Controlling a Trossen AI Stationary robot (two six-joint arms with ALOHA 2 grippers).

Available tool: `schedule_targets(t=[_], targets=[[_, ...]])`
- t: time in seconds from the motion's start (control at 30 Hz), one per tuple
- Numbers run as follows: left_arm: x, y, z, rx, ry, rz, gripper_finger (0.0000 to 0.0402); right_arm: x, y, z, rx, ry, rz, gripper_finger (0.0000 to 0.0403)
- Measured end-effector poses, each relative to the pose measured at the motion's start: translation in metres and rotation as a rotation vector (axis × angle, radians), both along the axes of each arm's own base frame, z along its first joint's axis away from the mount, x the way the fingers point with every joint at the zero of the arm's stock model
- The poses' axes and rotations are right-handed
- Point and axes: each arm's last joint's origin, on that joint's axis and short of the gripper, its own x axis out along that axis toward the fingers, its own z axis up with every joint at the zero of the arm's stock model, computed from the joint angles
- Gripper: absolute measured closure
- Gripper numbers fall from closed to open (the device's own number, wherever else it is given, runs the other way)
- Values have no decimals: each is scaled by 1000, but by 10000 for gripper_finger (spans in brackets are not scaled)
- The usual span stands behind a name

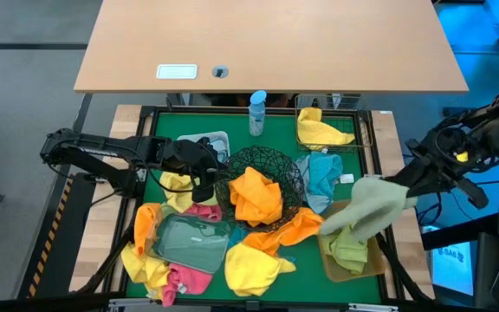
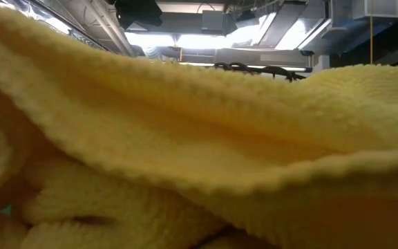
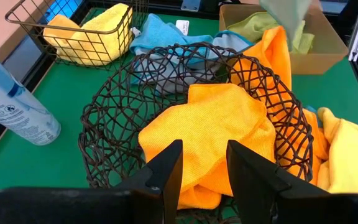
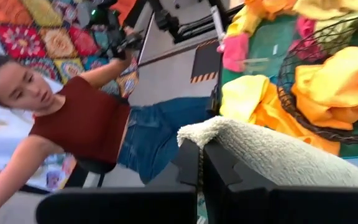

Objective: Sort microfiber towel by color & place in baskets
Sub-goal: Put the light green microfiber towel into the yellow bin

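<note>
My right gripper (image 1: 398, 188) is at the table's right side, shut on a pale green towel (image 1: 369, 208) that hangs over the tan bin (image 1: 329, 260), which holds green towels. At the left rim of the black wire-mesh bowl (image 3: 104, 124), my left gripper (image 3: 204, 168) stands open with nothing between its fingers. An orange towel (image 1: 256, 195) lies in that bowl. A yellow towel (image 1: 321, 132) fills the square wire basket (image 3: 36, 15). The clear tray (image 1: 189, 240) rests on yellow and pink towels at the near left. My right gripper pinches a bunched edge of the pale green towel (image 4: 229, 134) between its two shut fingers (image 4: 191, 158). It comes in from the table's right side, slanting down. The towel droops below the fingers toward the tan bin; whether its lower end touches the bin's towels I cannot tell.
A blue-capped bottle (image 1: 257, 113) stands at the far edge, beside a white tub (image 1: 219, 139). A blue towel (image 1: 323, 176) lies right of the bowl. A yellow towel (image 2: 199, 138) fills the low view. A person (image 4: 86, 118) sits beyond the table's near side.
</note>
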Motion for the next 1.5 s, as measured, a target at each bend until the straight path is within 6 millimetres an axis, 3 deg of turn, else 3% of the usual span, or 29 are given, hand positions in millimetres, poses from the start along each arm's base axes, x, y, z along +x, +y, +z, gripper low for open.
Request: schedule_targets(t=[0.13,0.3,0.5,0.73,1.03,1.2,1.5], targets=[[0,0,0,-1,0,1,283,3,6,-11,-37,46,49,402],[0,0,0,-2,-1,2,283,7,12,-41,-96,169,53,402],[0,0,0,-2,0,2,283,13,22,-90,-100,439,-46,402],[0,0,0,-1,-1,1,283,29,40,-156,-266,623,-119,402],[0,0,0,-1,-1,0,283,62,78,-252,-265,639,-135,398],[0,0,0,-1,-1,0,283,71,89,-300,-275,646,-137,395],[0,0,0,-1,-1,0,283,75,92,-354,-326,712,-179,391]])
